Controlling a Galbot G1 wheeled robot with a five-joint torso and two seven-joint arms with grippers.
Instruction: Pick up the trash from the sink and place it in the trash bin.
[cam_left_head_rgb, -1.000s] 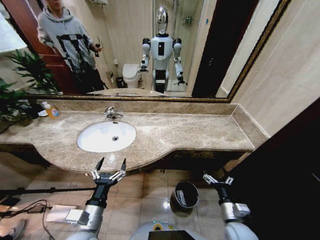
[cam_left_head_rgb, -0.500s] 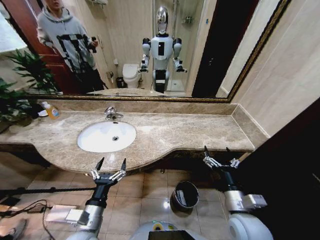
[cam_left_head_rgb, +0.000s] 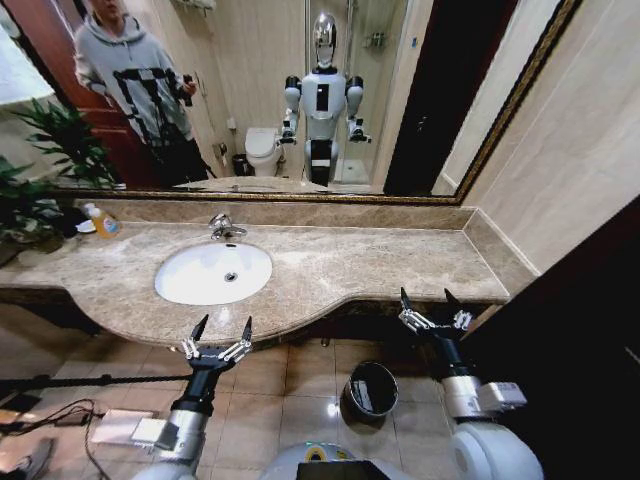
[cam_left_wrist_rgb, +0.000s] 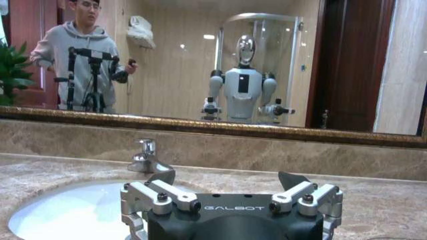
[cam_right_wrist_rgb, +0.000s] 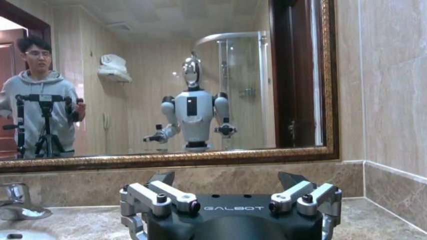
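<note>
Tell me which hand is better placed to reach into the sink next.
Probably the left hand: it hovers open right before the sink, while the right hand, also open, is off beside it, above the trash bin.

Beige marble counter holds the sink and an orange-yellow bottle.

Right gripper has risen from just above counter height to well above the counter's front edge, right end, fingers spread.
</note>
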